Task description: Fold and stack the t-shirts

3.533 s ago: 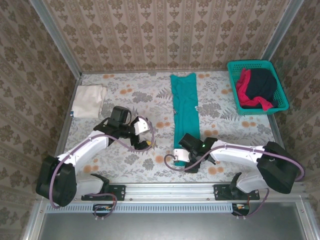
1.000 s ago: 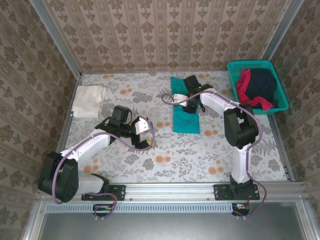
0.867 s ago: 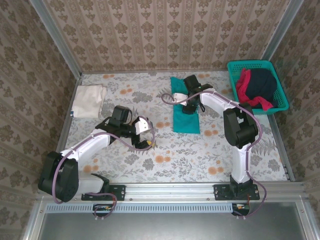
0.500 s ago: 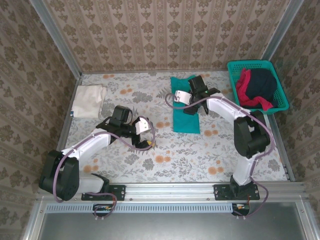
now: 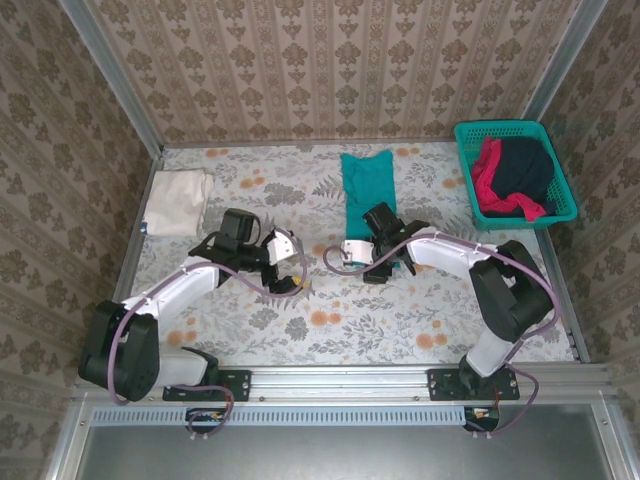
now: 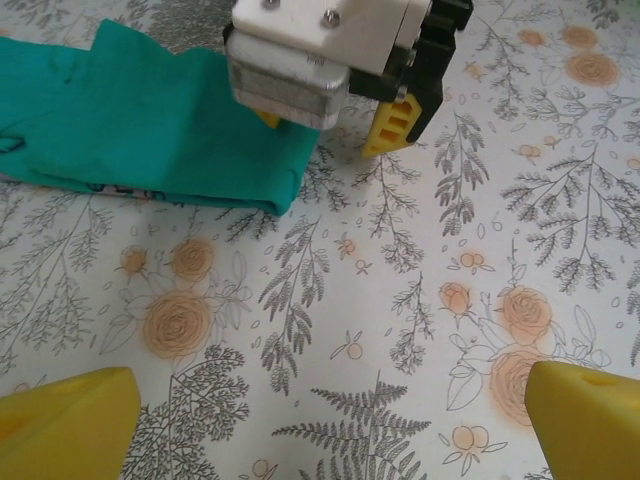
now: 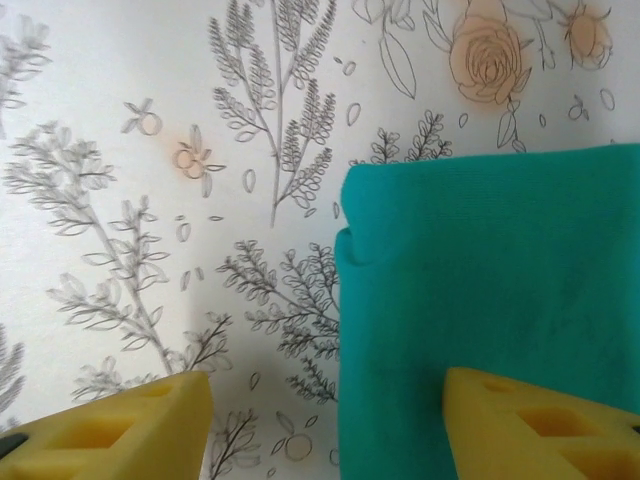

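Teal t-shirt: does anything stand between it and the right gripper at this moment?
Nothing visible does. The right gripper hangs open at a folded corner of the teal t-shirt, one finger over the cloth, the other over bare tablecloth.

The teal t-shirt (image 5: 367, 180) is matt knitted cloth; the right wrist view shows its fine, even weave and a soft folded edge. The cream-white t-shirt (image 5: 178, 200) is also matt cloth, slightly rumpled, and so are the red t-shirt (image 5: 486, 178) and the dark navy t-shirt (image 5: 525, 165). The basket (image 5: 498, 126) is teal plastic mesh with a faint gloss. The desk (image 5: 300, 320) has a smooth covering with a floral print and little sheen. The fingers (image 7: 110, 425) are matt yellow plastic with moulded recesses. The arm shells (image 5: 172, 292) are glossy white plastic, and the rail (image 5: 340, 378) at the near edge is brushed metal.
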Robot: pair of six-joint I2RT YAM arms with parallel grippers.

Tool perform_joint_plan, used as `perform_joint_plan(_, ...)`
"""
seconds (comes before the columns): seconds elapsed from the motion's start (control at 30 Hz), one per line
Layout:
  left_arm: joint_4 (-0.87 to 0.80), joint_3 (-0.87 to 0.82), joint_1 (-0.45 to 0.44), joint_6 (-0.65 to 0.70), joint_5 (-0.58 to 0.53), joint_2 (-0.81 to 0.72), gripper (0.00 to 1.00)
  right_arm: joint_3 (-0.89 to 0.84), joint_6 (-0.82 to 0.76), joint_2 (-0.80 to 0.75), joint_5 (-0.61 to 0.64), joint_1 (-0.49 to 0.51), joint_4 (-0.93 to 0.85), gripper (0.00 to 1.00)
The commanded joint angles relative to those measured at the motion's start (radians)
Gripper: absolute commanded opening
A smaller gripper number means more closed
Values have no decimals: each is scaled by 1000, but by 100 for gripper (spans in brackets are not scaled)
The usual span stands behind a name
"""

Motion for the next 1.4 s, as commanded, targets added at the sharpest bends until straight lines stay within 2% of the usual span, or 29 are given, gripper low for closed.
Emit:
perform_joint_plan(0.0,8,-11,4,6,39,-16,100,36,5,69,65,-4,46,60)
perform_joint_plan(0.2,6,-14,4,4,29,-21,100,84,-18,152,120,-9,54,52)
perform_joint_plan(0.4,-2,-12,4,6,17,-20,100,70,-4,161,155,-5,57,17)
perform_joint_plan(0.5,2,-13,4,7,14,-17,100,41,23,120,132,3,63,1)
perform_joint_plan(0.7,86,-22,4,-68,-10,-12,100,-28,95,11,71,39,-14,0)
perform_joint_plan(0.87,284,-17,4,-367,-164,42,100,-114,178,-141,35,80,-62,0)
perform_joint_plan(1.0,441,28,-7,-753,-319,155,100,-147,226,-273,-20,114,-135,0)
perform_joint_plan(1.13,341,165,-14,-1055,-467,284,100,-139,254,-394,-59,137,-252,0)
perform_joint_plan(1.17,329,195,-50,-1110,-474,316,100,-130,255,-416,-67,139,-273,0)
perform_joint_plan(1.3,274,315,-92,-1311,-455,441,99,-87,235,-458,-91,145,-359,0)
perform_joint_plan(1.37,252,374,-113,-1409,-430,495,95,-58,218,-459,-91,146,-390,0)
